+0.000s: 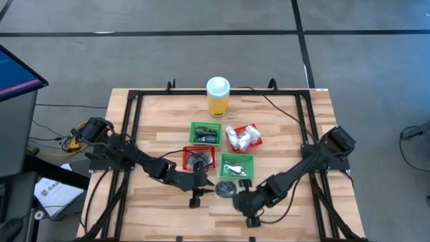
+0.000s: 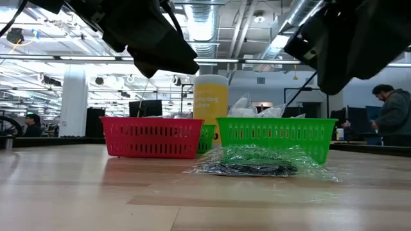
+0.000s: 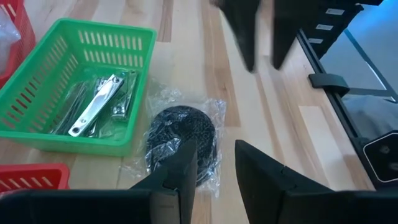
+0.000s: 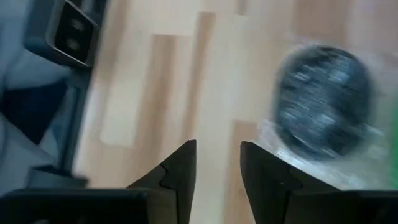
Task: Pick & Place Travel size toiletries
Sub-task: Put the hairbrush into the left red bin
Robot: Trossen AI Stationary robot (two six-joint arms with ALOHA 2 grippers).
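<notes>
Black and flat inside its clear crinkly wrapper, the round disc [image 1: 226, 189] lies on the wooden table [image 1: 282, 128] at lower centre of the high view, just below the green basket [image 1: 237, 165] that holds the silvery nail clippers [image 3: 96, 106], while white packets [image 1: 242, 136] sit in a red basket right of centre near the yellow bottle [image 1: 218, 96]. Both arms meet low in that frame: the left gripper [image 1: 197, 190] hangs just left of the disc with fingers narrowly apart and empty, and the right gripper [image 1: 243, 197] hangs just right of it, also narrowly parted around nothing.
</notes>
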